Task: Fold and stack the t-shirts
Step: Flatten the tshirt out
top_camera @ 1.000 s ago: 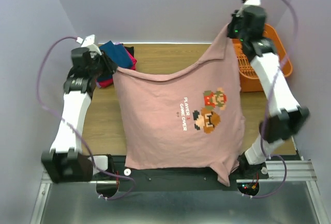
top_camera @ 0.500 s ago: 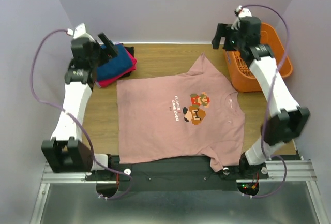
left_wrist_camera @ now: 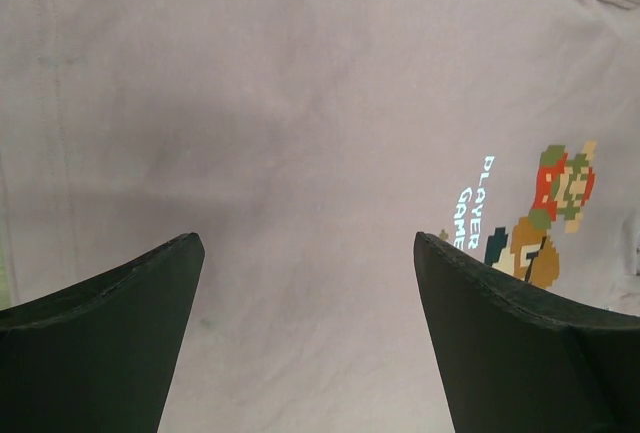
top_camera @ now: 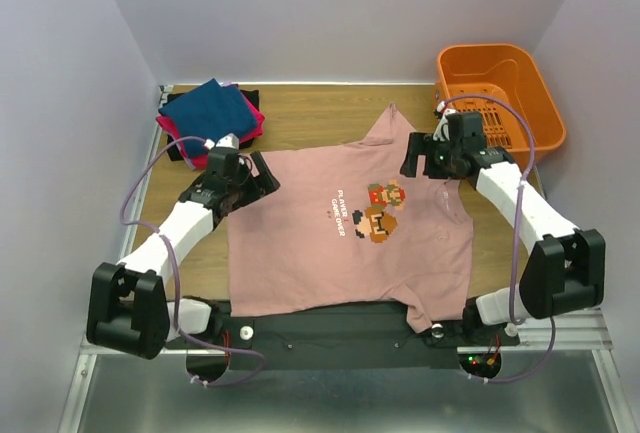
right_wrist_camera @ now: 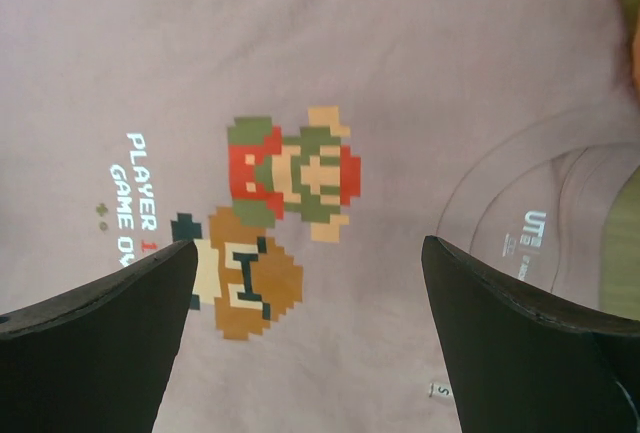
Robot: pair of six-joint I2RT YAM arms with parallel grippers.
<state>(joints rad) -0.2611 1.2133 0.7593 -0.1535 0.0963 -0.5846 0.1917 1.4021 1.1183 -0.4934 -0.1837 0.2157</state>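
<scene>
The pink t-shirt (top_camera: 300,238) lies flat beneath the left fingers (left_wrist_camera: 100,353) and right fingers (right_wrist_camera: 90,353), both spread wide and empty; folding looks next, which calls for each pinching an edge.

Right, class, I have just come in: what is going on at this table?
Two robot arms are working on t-shirts. The pink t-shirt lies spread flat on the table, print up. The left pincer and right pincer both hang open over it, gripping nothing. A folded stack, navy on top, sits at the far left corner; an orange basket stands at the far right.
</scene>
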